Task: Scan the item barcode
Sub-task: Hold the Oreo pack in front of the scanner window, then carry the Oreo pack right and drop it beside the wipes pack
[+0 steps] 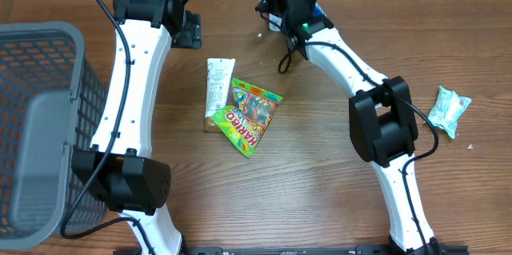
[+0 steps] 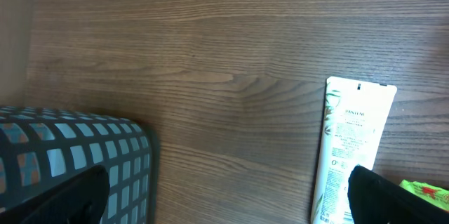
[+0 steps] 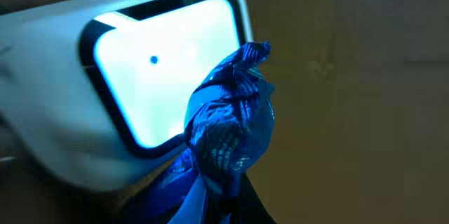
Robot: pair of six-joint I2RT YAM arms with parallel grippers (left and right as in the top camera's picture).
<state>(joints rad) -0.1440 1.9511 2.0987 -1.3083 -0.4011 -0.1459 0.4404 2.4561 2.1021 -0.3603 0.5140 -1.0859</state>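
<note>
The right fingers (image 3: 254, 211) are shut tight on a blue crinkly packet (image 3: 228, 136). It stands up out of them, long side going up and down and leaning a bit, with its twisted top pointing up, right in front of the scanner (image 3: 161, 69) and its bright white window. Only the right wrist view shows that close up, while the overhead view shows the white tube (image 1: 218, 85), the gummy bag (image 1: 252, 119) and the grey basket (image 1: 48, 47) on the desk (image 1: 320, 175). The left fingers (image 2: 393, 196) are spread wide, holding nothing.
</note>
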